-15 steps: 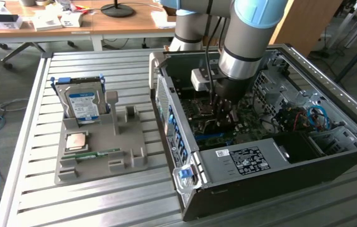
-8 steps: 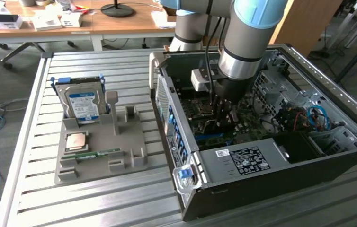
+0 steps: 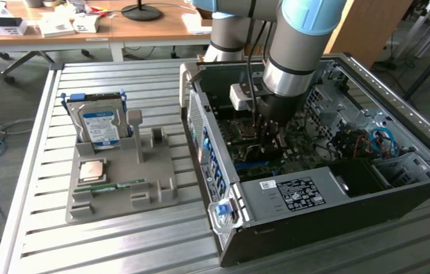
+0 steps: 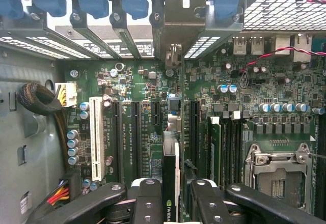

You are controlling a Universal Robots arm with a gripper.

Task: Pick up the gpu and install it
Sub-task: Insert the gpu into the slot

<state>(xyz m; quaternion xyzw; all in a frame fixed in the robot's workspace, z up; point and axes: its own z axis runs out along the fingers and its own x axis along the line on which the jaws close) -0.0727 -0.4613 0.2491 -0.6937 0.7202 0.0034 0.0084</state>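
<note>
Moving toward the exterior view's right from the blue-labelled silver hard drive (image 3: 99, 127), the black computer case (image 3: 306, 228) holds the black gripper (image 4: 172, 196), clamped on the thin dark gpu (image 4: 170, 163), which stands edge-on over the green motherboard (image 4: 147, 81). Light, stiff and fragile, I judge: hold its board edges.

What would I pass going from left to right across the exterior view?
Blue-labelled hard drive → blue latch on the computer case → the robot's hand, gripping the gpu inside the case → blue cables.
</note>
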